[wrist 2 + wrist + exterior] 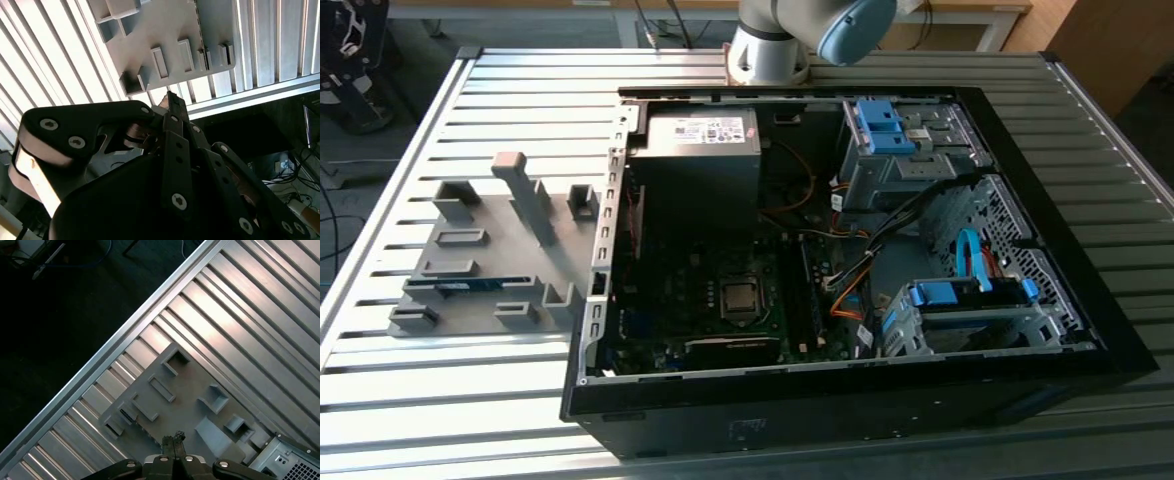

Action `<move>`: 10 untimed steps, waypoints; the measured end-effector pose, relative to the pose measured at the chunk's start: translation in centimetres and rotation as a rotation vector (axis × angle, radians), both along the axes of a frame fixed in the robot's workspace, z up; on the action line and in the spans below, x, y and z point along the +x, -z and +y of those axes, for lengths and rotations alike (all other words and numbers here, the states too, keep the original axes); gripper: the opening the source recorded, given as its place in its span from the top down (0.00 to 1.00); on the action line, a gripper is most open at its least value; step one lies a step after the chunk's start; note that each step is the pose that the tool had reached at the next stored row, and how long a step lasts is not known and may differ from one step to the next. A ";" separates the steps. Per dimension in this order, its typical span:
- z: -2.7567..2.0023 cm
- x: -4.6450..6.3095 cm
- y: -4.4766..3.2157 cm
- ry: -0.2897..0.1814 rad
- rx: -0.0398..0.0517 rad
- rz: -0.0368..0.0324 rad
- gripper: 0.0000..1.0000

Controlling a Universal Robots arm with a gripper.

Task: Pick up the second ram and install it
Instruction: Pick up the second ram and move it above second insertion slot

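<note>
gripper (173,440): fingers pressed together with nothing between them; in both wrist views the tips (172,102) hang in the air above the table, touching nothing
grey holder plate (190,390): lies beyond the fingertips in both wrist views (165,30), flat on the slats, with upright blocks and open slots
second ram (460,285): a thin blue-teal stick standing on edge in a slot of the holder plate, on its near side in the exterior view, well apart from the computer
slatted metal table (480,90): carries the holder plate on the exterior view's left and the computer case beside it
computer case (854,400): black, lying on its side with the panel off, motherboard (740,298) exposed
power supply (700,135): grey box in the far part of the case
blue drive brackets (881,125): on the exterior view's right inside the case
arm base (767,50): at the table's far edge behind the case
</note>
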State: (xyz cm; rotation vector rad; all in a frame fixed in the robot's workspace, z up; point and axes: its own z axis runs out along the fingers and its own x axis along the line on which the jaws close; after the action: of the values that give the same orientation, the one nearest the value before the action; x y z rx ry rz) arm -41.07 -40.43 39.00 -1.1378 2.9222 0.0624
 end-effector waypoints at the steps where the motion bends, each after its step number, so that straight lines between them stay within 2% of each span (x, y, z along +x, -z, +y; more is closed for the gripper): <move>1: -0.01 0.0 0.00 -0.007 0.0000 -0.0001 0.89; 10: -0.10 0.0 0.04 -0.069 0.0000 -0.0012 0.89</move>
State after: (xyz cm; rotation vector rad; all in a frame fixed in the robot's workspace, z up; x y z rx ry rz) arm -41.07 -40.53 38.96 -1.2383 2.8814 0.0620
